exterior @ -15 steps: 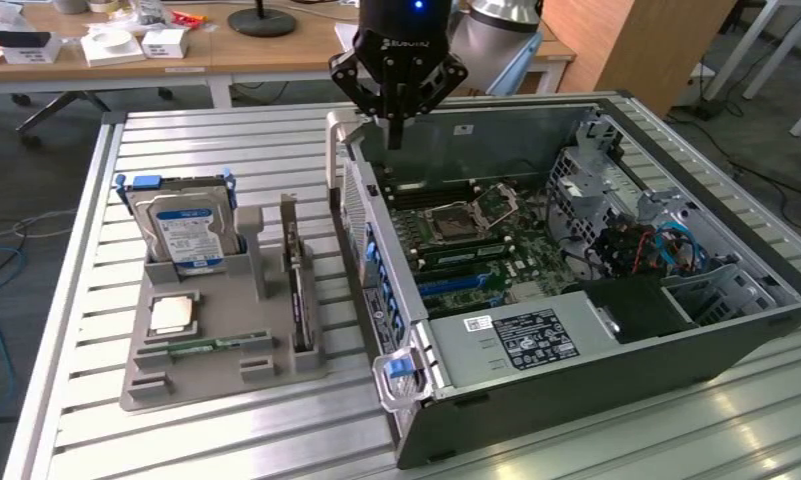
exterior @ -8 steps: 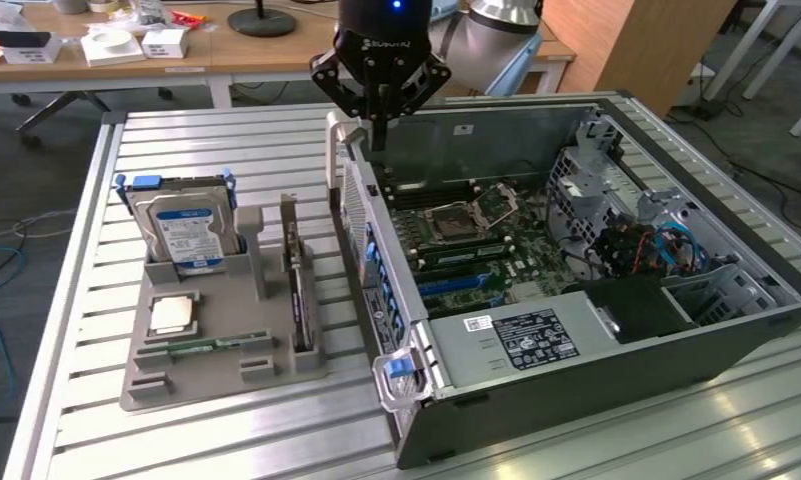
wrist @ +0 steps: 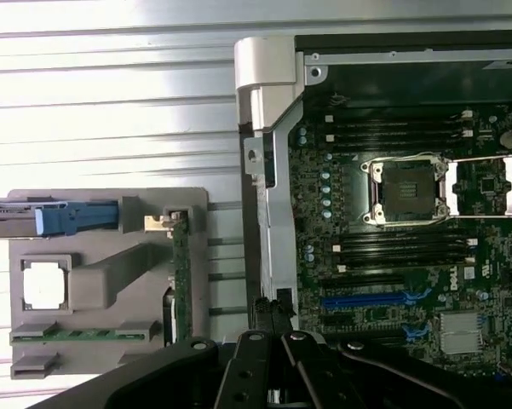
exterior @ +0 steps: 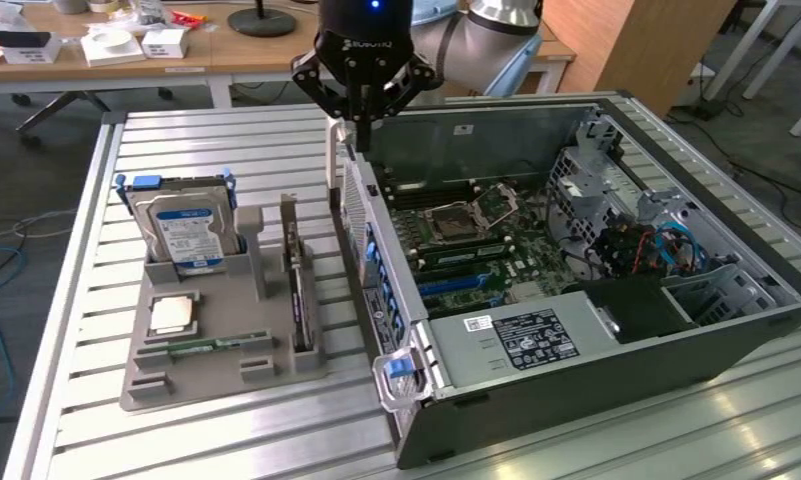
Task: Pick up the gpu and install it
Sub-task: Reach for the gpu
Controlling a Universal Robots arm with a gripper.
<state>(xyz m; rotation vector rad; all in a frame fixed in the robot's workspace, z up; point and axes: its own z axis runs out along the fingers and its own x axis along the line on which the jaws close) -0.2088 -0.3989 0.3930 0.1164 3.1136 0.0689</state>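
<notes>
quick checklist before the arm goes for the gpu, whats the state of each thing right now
1. Gpu seated in its holder: ok. The gpu stands edge-on in the grey holder, untouched.
2. Claw open for a grasp: not ok. The claw is shut and holds nothing.
3. Claw above the gpu: not ok. It hangs over the left edge of the case, beside the holder.
4. Case open: ok. The motherboard is exposed.
5. Blue slot free: ok. The blue slot looks empty.
</notes>
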